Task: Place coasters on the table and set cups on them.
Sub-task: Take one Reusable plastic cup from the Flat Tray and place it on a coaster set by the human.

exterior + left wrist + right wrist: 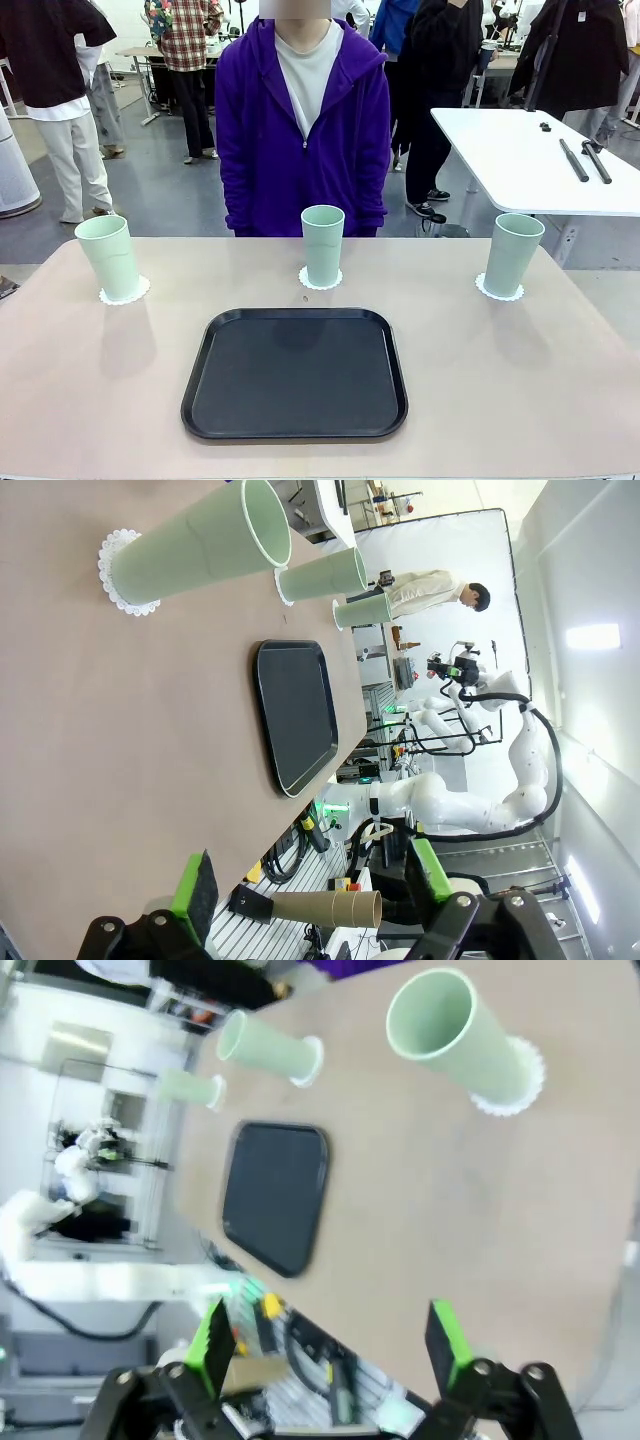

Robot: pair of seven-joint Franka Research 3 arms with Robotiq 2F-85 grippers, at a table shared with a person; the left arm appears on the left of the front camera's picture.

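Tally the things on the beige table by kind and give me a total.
Cups: 3
Coasters: 3
Black tray: 1
Total: 7

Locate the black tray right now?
Front view: the black tray lies centred on the table, near the robot's edge, just before the middle cup.

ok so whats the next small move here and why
Probably none beyond keeping both arms back: each of the three cups, left, middle and right, already stands upright on its own coaster on the table. The left gripper and right gripper are open and hold nothing, and the black tray is bare.
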